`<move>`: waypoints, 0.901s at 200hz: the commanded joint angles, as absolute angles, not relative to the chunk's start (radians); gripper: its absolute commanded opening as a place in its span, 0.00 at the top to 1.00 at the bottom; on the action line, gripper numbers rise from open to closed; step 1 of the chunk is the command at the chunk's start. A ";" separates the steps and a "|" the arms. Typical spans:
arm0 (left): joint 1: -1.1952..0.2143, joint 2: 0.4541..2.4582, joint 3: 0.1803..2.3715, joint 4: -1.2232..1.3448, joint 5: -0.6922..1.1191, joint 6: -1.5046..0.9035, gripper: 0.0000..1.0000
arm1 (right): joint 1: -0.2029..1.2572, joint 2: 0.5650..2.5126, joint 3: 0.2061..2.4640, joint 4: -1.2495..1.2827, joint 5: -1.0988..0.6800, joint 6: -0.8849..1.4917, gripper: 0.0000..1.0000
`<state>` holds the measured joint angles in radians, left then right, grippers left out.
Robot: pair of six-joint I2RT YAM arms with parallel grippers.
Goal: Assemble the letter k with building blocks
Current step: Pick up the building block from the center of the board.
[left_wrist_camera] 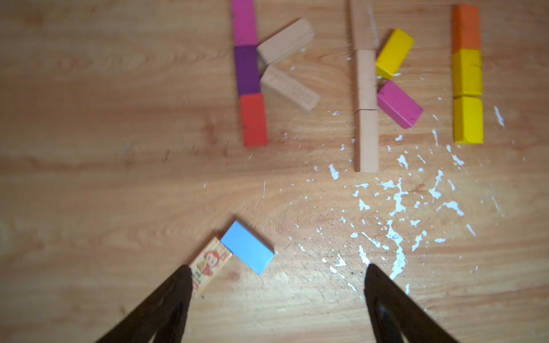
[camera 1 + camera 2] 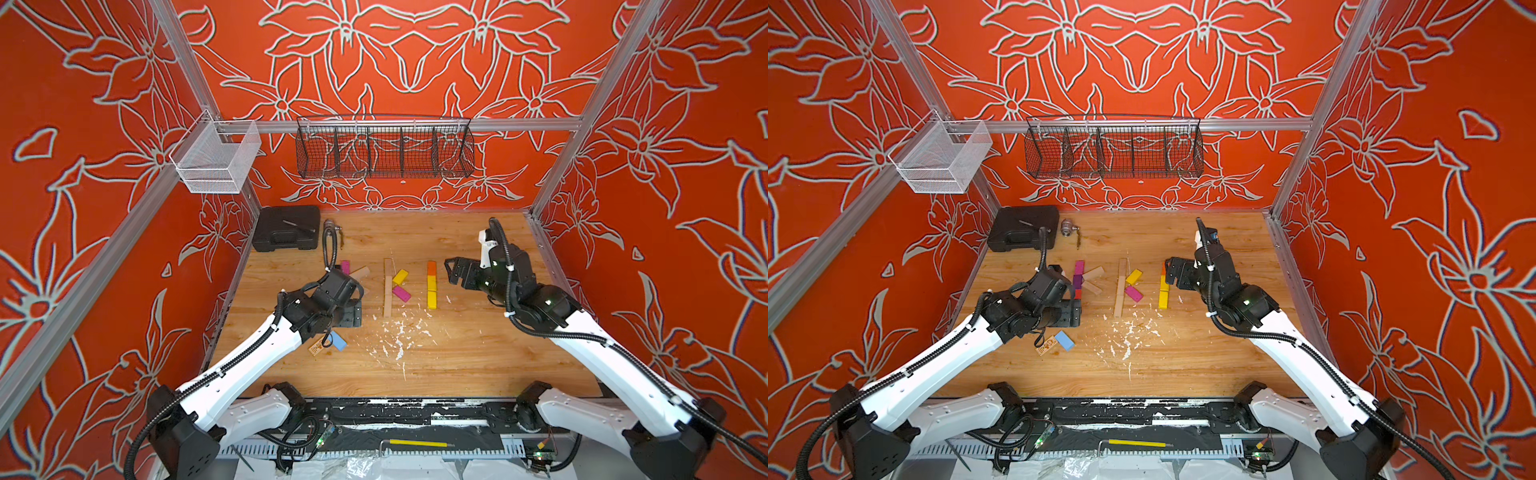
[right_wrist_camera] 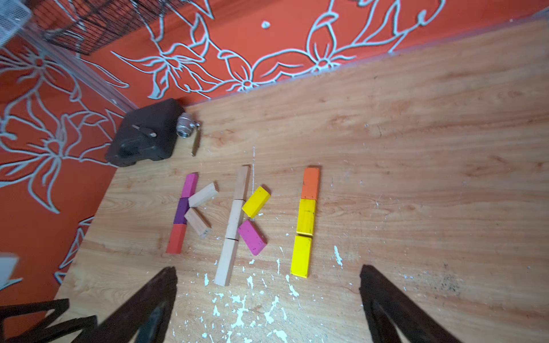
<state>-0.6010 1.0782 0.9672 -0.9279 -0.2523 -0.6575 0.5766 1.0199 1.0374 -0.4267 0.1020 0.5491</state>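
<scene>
Three groups of building blocks lie on the wooden table. A magenta, purple and red column has two plain wood diagonals beside it. A plain wood column has a yellow and a magenta diagonal on its side. An orange block and two yellow ones form a third column. A light blue block and a printed block lie loose. My left gripper hovers open over these two. My right gripper is open and holds nothing, just right of the orange-yellow column.
A black case and a metal fitting sit at the back left of the table. White flecks are scattered in front of the columns. A black wire basket and a white mesh basket hang on the walls.
</scene>
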 commanded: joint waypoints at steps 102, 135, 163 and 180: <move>-0.582 1.332 0.907 -0.997 -0.164 -1.294 0.30 | 0.571 1.106 1.089 -0.555 -0.077 0.462 0.03; -0.562 1.417 0.900 -0.956 -0.135 -1.254 0.30 | 0.571 1.087 1.083 -0.561 -0.054 0.457 0.03; -0.554 1.456 0.882 -0.916 -0.135 -1.230 0.34 | 0.571 1.091 1.086 -0.569 -0.050 0.455 0.03; -0.548 1.465 0.859 -0.899 -0.137 -1.231 0.39 | 0.571 1.093 1.086 -0.569 -0.049 0.458 0.03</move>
<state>-0.5606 1.4471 0.8913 -0.9161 -0.1310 -1.2381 0.5766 1.1023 1.0843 -0.5461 -0.0658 0.4706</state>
